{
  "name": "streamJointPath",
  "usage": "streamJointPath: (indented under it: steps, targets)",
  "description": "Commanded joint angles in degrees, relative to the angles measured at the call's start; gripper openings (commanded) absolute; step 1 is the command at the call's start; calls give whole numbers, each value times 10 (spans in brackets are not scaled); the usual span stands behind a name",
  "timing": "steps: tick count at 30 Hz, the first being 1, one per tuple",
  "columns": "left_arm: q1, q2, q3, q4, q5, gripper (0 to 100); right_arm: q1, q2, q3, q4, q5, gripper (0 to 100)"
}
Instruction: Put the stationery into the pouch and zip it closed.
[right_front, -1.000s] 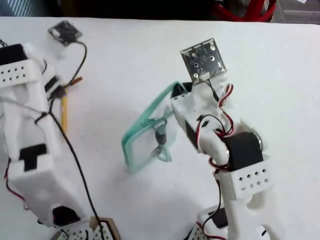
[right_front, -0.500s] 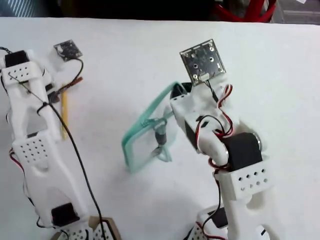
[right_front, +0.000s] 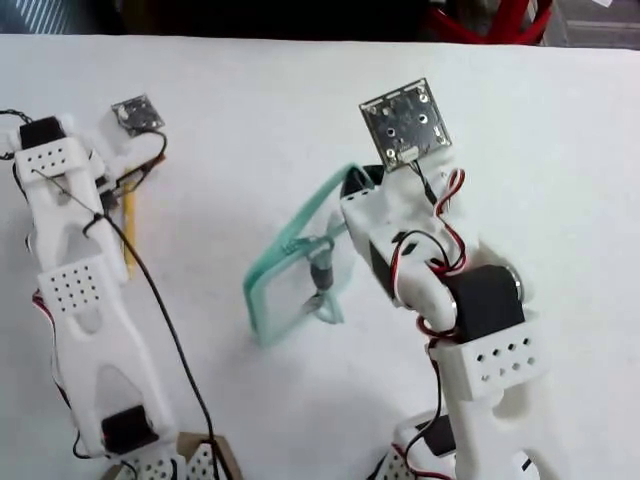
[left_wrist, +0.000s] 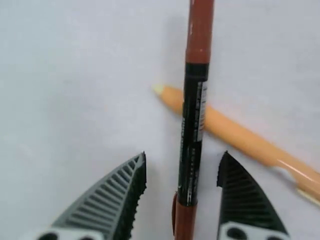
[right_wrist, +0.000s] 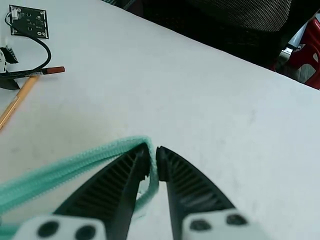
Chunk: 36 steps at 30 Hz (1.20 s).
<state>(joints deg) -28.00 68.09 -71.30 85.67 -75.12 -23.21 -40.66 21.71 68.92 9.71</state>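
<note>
Left wrist view showed the left claw (left_wrist: 182, 159) spread wide just above the white table (left_wrist: 65, 75), one tip on either side of a brown-and-black pen (left_wrist: 192, 125) that lay crossed over an orange pencil (left_wrist: 240, 136). Over at the other arm, the right claw (right_wrist: 153, 150) was pinched on the teal zipper edge of the pouch (right_wrist: 70, 170). The pouch stood tilted up off the table near its middle, well apart from the pen and pencil.
</note>
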Motion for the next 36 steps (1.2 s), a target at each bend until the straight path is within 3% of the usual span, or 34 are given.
streamJointPath:
  steps: [1,10,16,26,30,36]
  targets:
    - [-13,27,-67,-8,-8,230,-20,3,31,1,-1,19]
    - [2,93,-149,18,-6,225,-20,3,31,1,-2,19]
    - [2,115,-174,25,-4,112,-20,3,31,1,-2,19]
    - [12,112,-174,91,-7,41,-20,3,32,1,-2,19]
    - [25,98,-222,159,-4,24,-20,3,32,1,-2,19]
    - [31,-6,-231,168,89,24,-20,3,32,2,-2,19]
